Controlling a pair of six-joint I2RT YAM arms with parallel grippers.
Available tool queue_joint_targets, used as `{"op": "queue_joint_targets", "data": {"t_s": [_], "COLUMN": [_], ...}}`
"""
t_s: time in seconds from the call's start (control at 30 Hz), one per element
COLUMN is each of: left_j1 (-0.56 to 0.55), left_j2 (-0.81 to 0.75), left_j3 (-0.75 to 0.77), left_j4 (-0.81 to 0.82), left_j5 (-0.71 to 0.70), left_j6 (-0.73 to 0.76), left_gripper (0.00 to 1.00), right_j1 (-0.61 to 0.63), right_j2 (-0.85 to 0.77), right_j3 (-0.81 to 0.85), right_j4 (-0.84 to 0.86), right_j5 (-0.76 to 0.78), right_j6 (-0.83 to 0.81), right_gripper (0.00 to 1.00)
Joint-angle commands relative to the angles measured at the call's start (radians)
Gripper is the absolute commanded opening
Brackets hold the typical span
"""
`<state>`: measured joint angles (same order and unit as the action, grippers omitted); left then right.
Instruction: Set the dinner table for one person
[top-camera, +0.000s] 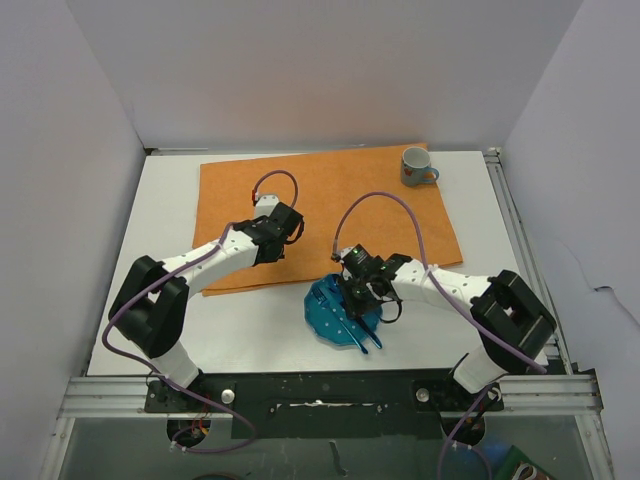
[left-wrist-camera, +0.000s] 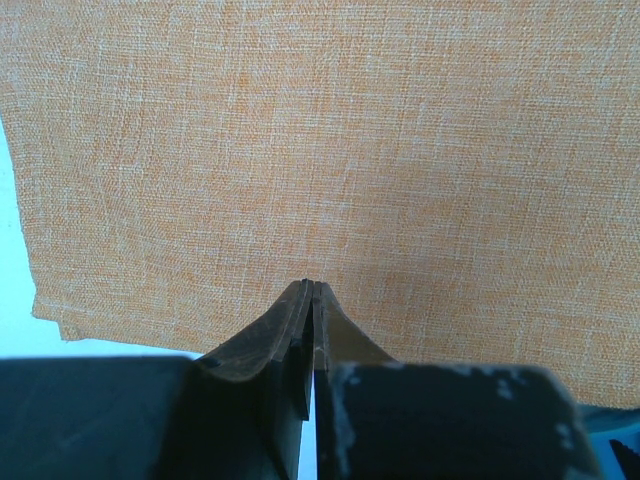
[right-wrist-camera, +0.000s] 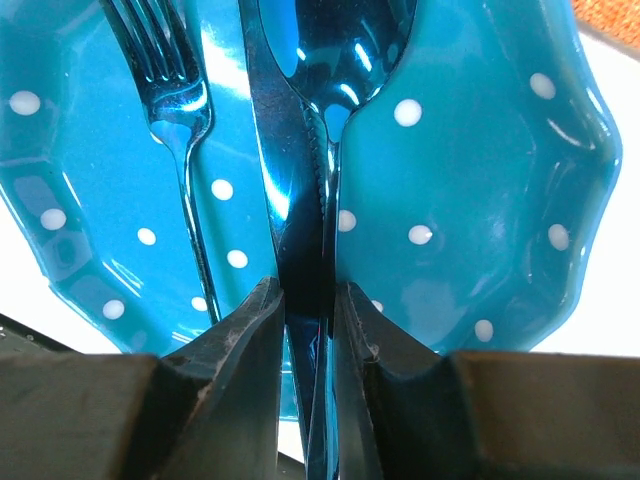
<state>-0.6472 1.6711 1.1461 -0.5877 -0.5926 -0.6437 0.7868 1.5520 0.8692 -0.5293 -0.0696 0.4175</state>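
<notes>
Where the right gripper meets the tableware, its two dark fingers are clamped on the blade of one knife. The knife's lower end runs out of the wrist picture between them. One spoon lies just beside the knife. Its thin handle dips towards the same gap, and whether it is also caught is hard to make out. One fork lies to the left of the knife, apart from the fingers, with the tops of its tines cut off by the frame. All three pieces rest on one teal plate with white dots and a wavy rim, and the wrist picture cuts that rim off.

From above, the right gripper covers much of the plate, so the cutlery shows mostly as long blue handles running across it and out past its near edge.

The left gripper has its fingertips pressed together with nothing between them. It hangs over the one orange cloth. In the overhead picture the left gripper sits above the near left part of the cloth.

One grey mug stands upright on the cloth's far right corner, well apart from both grippers, its pattern too small to read.

The dinner table, a single white top, lies beneath everything. The plate rests on its bare surface, touching the cloth's near edge.
</notes>
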Motion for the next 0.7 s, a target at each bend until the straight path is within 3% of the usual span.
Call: {"op": "queue_joint_targets", "data": {"t_s": [0.0, 0.37, 0.67], "left_j1": [-0.003, -0.004, -0.006], "left_j2": [-0.024, -0.019, 0.019], "left_j3": [0.023, 0.021, 0.024], "left_j4": [0.012, 0.016, 0.024], "left_j5": [0.004, 0.001, 0.019], "left_j6": [-0.008, -0.008, -0.01], "left_gripper": [0.03, 0.03, 0.03], "right_j1": [0.001, 0.0, -0.075], "right_j2": [0.04, -0.03, 0.018], "right_j3": [0.009, 0.046, 0.065], "right_j4": [-0.05, -0.031, 0.023], "right_j5": [0.093, 0.108, 0.108], "right_j6": [-0.055, -0.069, -0.125], "right_gripper": [0.0, 0.0, 0.0]}}
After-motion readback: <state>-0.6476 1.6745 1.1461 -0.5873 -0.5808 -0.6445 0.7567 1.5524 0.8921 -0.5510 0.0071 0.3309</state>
